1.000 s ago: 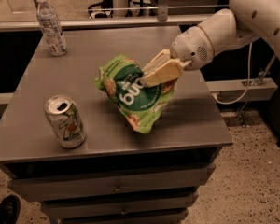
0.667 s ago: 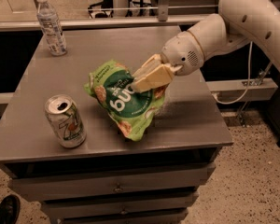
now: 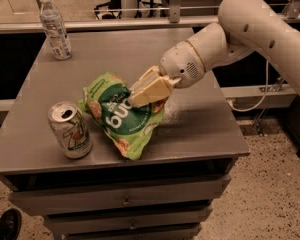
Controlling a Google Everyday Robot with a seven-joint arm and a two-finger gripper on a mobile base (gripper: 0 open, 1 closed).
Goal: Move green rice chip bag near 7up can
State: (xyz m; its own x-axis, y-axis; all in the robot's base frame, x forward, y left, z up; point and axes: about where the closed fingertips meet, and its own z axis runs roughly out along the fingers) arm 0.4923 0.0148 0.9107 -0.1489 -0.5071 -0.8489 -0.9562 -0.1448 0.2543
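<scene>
The green rice chip bag hangs crumpled above the grey table, its left edge close beside the 7up can, which stands upright near the table's front left edge. My gripper reaches in from the right and is opening at the bag's upper right part, its cream fingers at the bag's top. The white arm stretches back to the upper right.
A clear plastic bottle with a white cap stands at the table's back left corner. The table's front edge runs just below the can and bag. Drawers sit under the tabletop. A shoe shows on the floor at bottom left.
My gripper has carried the bag leftward above the table, closing the gap to the can. The can and bottle have not moved.
</scene>
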